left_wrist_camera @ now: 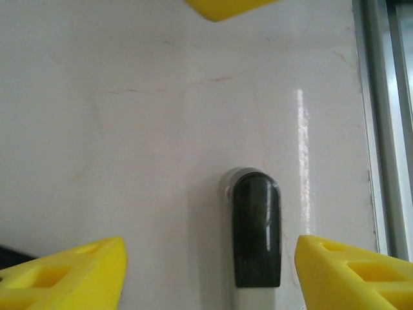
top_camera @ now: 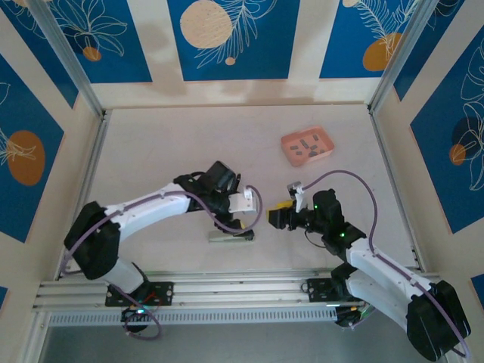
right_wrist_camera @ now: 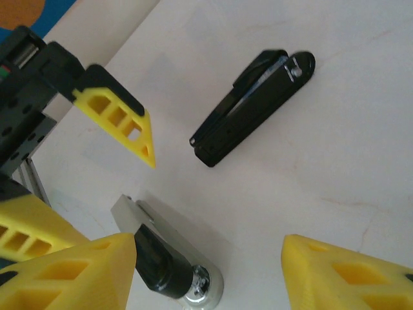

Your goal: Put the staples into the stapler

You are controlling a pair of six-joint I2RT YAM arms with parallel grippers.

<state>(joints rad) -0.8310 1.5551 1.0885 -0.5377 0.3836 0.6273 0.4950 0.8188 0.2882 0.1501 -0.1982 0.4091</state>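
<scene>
1. Landmark for everything below: a silvery bar [top_camera: 229,237] with a black piece at its right end. Flat on the pale table [top_camera: 166,151], close to the front edge. Hard to tell what sort of part.
2. Slim black stapler [right_wrist_camera: 251,106], flat on the table. Two long arms almost closed, a sliver of silvery metal between them. Apart from the silvery bar, lying beyond it as seen from the right wrist. Touched by neither gripper.
3. Staples [top_camera: 306,146]: a few small dark strips, loose inside the salmon-pink tray [top_camera: 286,145]. Well apart from the bar, farther back and to its right in the overhead view.
4. Left gripper [left_wrist_camera: 210,242]: poised over the bar's black end, yellow fingers [left_wrist_camera: 71,274] spread wide. Nothing held. In the left wrist view, the black end between the two fingers and clear of both.
5. Right gripper [right_wrist_camera: 210,240]: just to the right of the bar's black end, jaws likewise standing wide, nothing clamped. In the right wrist view, the bar partly hidden behind one yellow pad [right_wrist_camera: 77,274]; cannot tell whether touching or only overlapped.
</scene>
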